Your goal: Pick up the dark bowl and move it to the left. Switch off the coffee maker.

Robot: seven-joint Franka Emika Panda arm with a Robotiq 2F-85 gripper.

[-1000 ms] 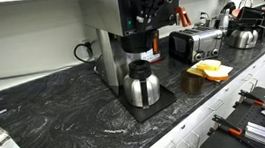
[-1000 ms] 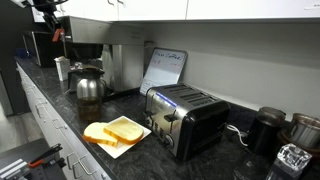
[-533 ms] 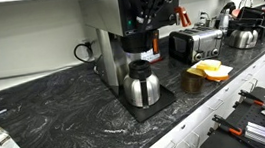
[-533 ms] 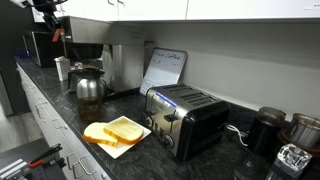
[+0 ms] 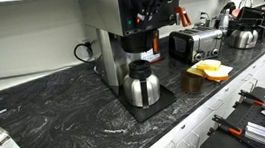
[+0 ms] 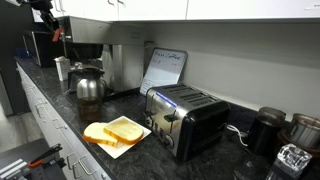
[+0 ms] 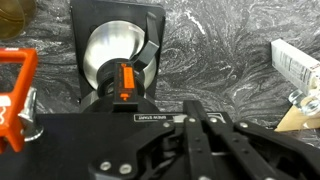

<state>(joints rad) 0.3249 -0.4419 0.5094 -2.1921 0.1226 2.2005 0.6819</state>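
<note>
The gripper's fingers were closed. They hung at the top front of the coffee maker, near its orange switch. The steel carafe sat inside the coffee maker. The dark bowl stood on the counter beside the coffee maker, with nothing touching it.

Opposite exterior views share the coffee maker, wrist view looks down

Carafe under coffee maker
</note>
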